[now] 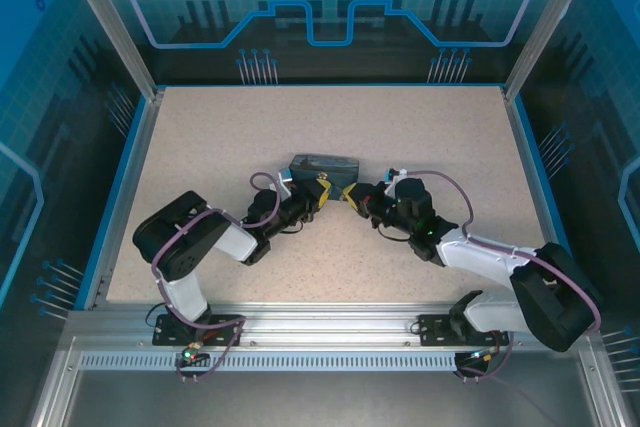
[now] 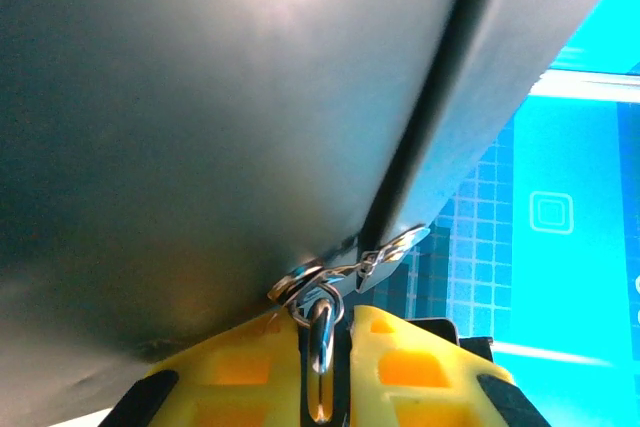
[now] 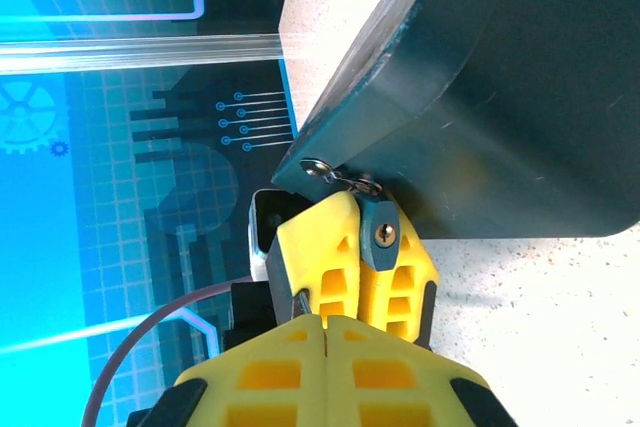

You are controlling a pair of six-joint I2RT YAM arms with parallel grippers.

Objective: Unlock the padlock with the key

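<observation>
Left fingers [image 3: 318, 247] pinch the padlock [image 3: 372, 252], keyhole [image 3: 384, 235] facing the right wrist camera; right fingers [image 3: 265, 372] closed.

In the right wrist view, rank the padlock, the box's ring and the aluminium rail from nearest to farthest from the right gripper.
From the right gripper:
1. The padlock, just ahead, slightly right.
2. The ring, beyond it at the corner of the box.
3. The rail, far back, upper left.

Box [image 1: 325, 163]: lying flat on table [image 1: 200, 147].
Left gripper [image 1: 322, 190]: reaching up to box's near edge.
Right gripper [image 1: 350, 193]: pointing at padlock.
</observation>
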